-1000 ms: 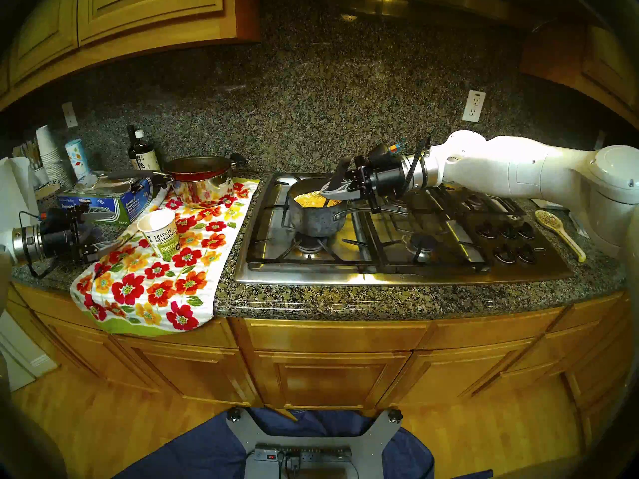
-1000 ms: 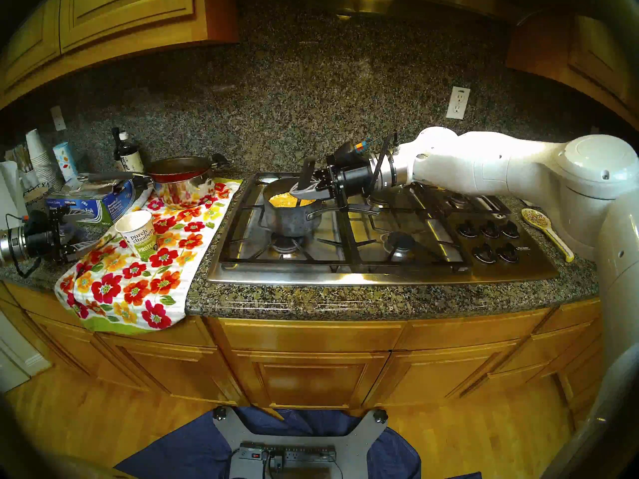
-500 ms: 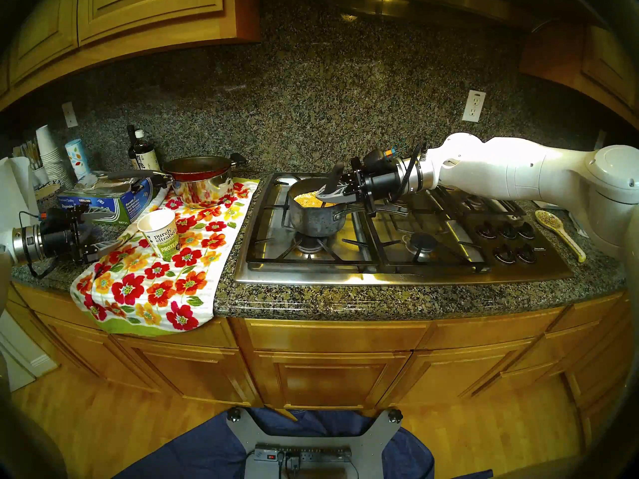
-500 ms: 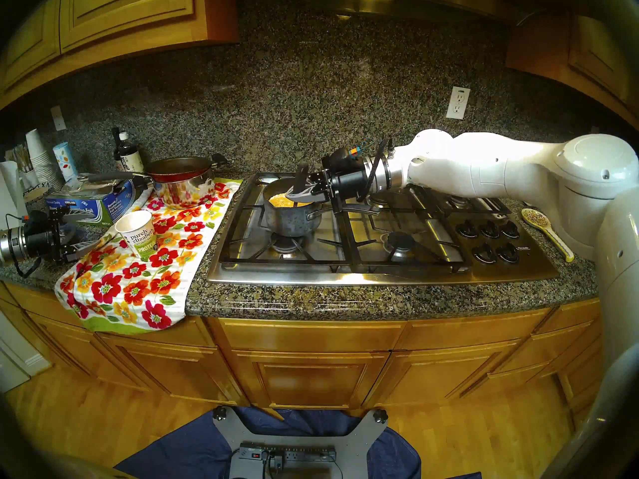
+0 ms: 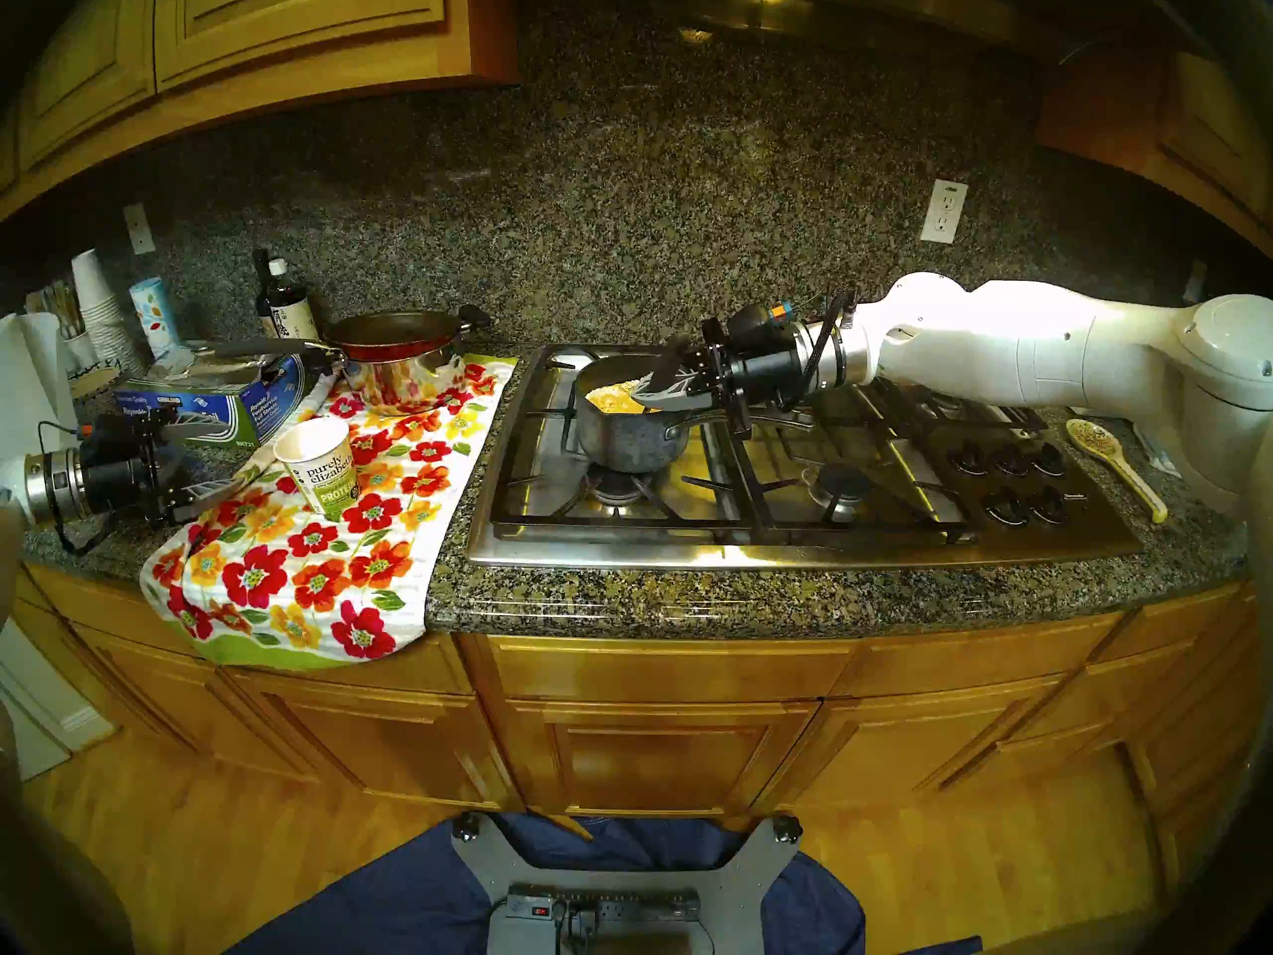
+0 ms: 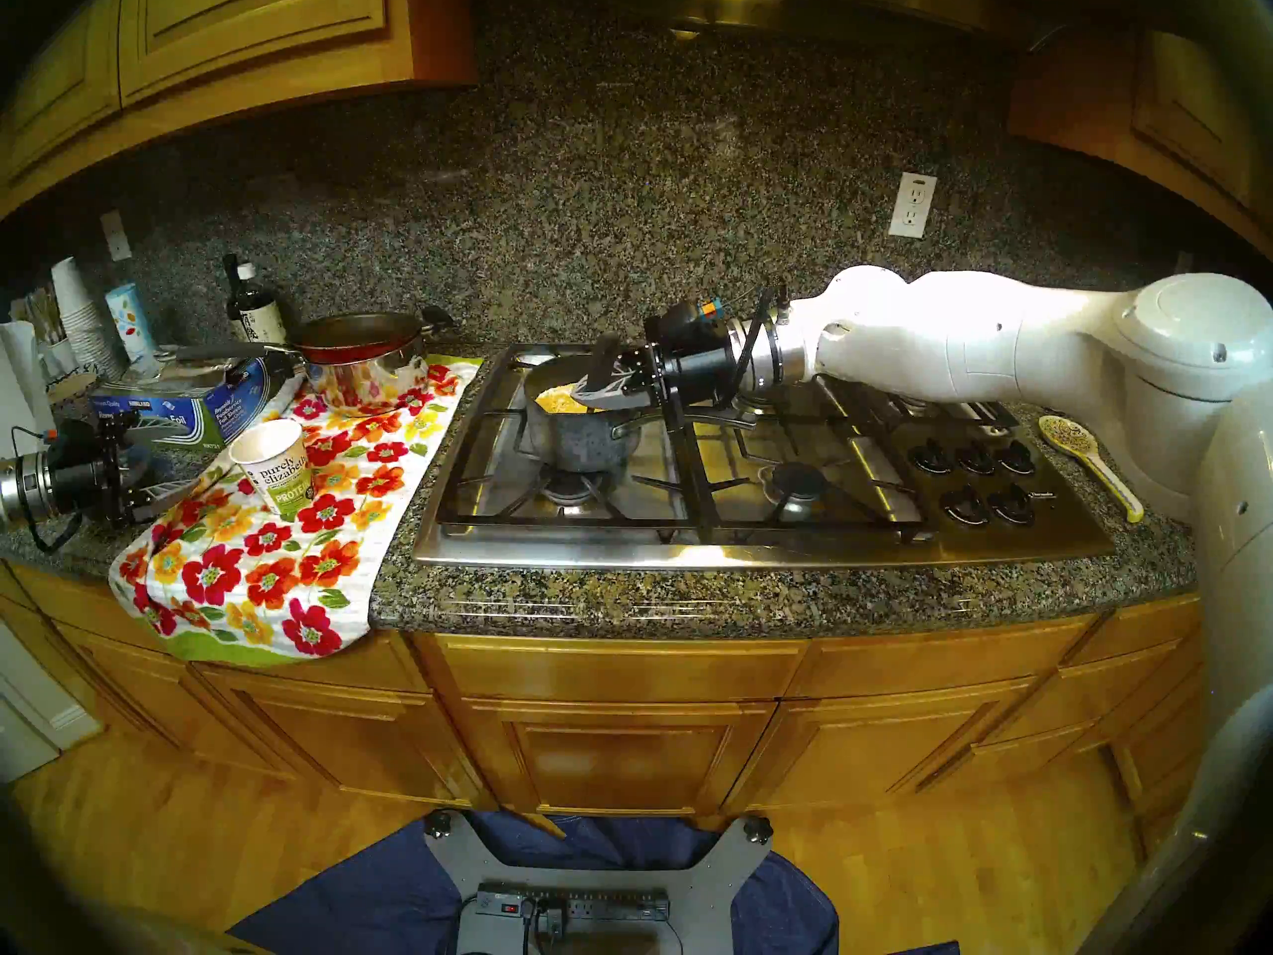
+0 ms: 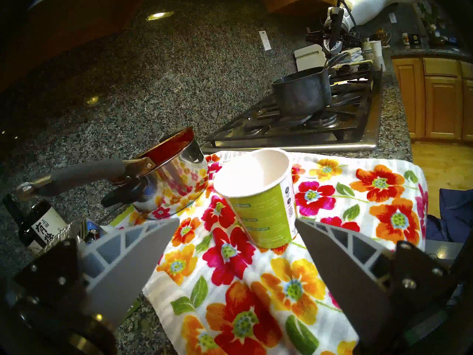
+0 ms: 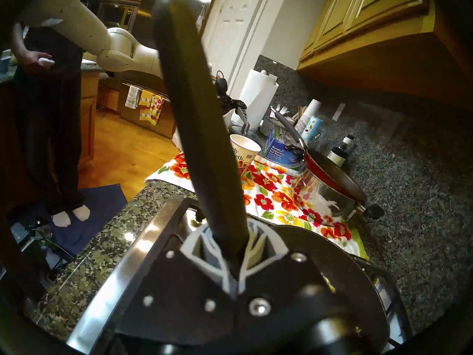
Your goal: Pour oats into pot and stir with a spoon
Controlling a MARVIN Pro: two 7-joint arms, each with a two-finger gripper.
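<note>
The small dark grey pot [image 5: 630,437] [image 6: 578,444] [image 7: 302,93] stands on the stove's front left burner, pale oats [image 5: 613,397] [image 6: 558,399] inside. My right gripper [image 5: 644,392] [image 6: 585,387] [image 8: 230,234] hovers over its rim, shut on the spoon. The spoon's black handle [image 5: 667,368] [image 6: 605,361] [image 8: 202,131] sticks up and its bowl is hidden. The white and green paper cup [image 5: 320,468] [image 6: 272,468] [image 7: 258,193] stands upright on the floral towel. My left gripper [image 5: 231,450] [image 6: 186,454] [image 7: 236,221] is open just left of it, holding nothing.
A shiny steel pot [image 5: 399,375] with a red frying pan [image 5: 392,333] on it sits on the back end of the towel [image 5: 310,554]. A foil box [image 5: 207,399] and a dark bottle [image 5: 279,306] stand at the back left. A cream spoon [image 5: 1109,461] lies right of the stove [image 5: 792,547]. A person [image 8: 43,90] stands nearby.
My right gripper has sunk a little toward the pot with the spoon, so the handle's tip sits lower. The left arm and the cup have not moved.
</note>
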